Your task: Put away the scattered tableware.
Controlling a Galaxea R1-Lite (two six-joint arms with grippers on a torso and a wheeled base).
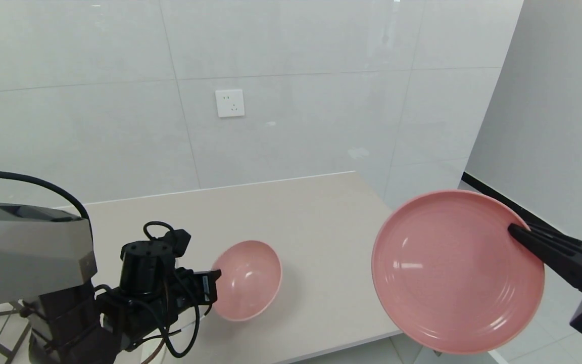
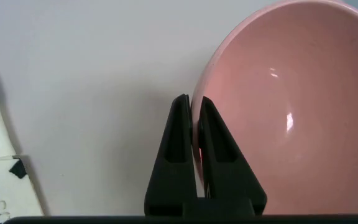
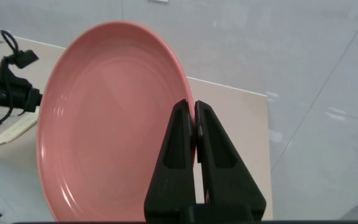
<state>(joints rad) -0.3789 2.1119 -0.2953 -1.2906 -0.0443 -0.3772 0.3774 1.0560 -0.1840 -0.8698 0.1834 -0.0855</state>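
Both claws clamped on pink tableware, each piece tilted up.
Left gripper [image 1: 216, 277] is closed tight on the bowl [image 1: 248, 281] rim at 7 o'clock over the table [image 1: 316, 222]. Right gripper [image 1: 516, 231] pinches the plate [image 1: 447, 273] rim at 4 o'clock, past the table edge. The two are well apart. Wall socket [image 1: 230, 103] at 11 o'clock.

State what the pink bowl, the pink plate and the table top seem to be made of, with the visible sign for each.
The pink bowl: glossy, smooth, sharp light spots inside; glazed ceramic or melamine, cannot tell which. The pink plate: same gloss, faint concentric rings; likely the same material. The table top: matt, even beige, no glare; perhaps laminate or stone.
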